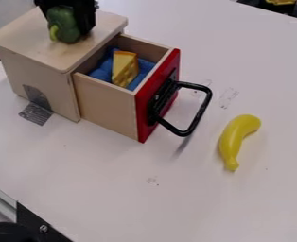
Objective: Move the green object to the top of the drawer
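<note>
At the upper left, the black gripper (77, 22) is low over the wooden top of the drawer box (34, 42), shut on a green pepper (64, 26). The pepper hangs with its yellow-green stem low and to the left, over the box top; whether it touches the wood I cannot tell. Below and to the right, the drawer (107, 106) with its red front stands pulled out.
A yellow cheese wedge (124, 68) sits on blue cloth (102, 72) inside the drawer. The black handle (198, 113) juts out to the right. A yellow banana (232, 141) lies on the white table (195, 203), right of the handle.
</note>
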Motion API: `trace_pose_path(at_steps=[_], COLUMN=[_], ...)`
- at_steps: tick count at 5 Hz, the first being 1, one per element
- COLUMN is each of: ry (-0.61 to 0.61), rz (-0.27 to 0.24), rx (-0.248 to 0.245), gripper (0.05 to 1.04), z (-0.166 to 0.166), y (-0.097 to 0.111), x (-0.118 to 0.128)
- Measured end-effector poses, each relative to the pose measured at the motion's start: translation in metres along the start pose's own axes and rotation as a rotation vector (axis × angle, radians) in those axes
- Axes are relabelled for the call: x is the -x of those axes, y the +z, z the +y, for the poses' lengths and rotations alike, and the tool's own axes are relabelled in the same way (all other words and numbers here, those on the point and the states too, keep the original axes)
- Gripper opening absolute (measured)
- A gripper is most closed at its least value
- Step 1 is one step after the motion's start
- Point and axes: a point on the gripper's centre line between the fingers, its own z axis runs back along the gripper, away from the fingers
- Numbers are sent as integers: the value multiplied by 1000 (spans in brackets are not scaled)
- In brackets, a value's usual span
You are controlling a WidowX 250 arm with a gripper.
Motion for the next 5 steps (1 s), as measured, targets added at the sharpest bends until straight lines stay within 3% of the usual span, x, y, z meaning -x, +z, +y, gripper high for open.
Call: trace_pose_path(at_steps=[1,2,4,5], ry=[2,35,88,88], rz=[7,40,27,35], rx=[3,23,2,6], gripper=[887,1009,1000,1000], z=[0,-4,-3,-4], y=[-1,2,45,56], x=[1,6,-7,-9])
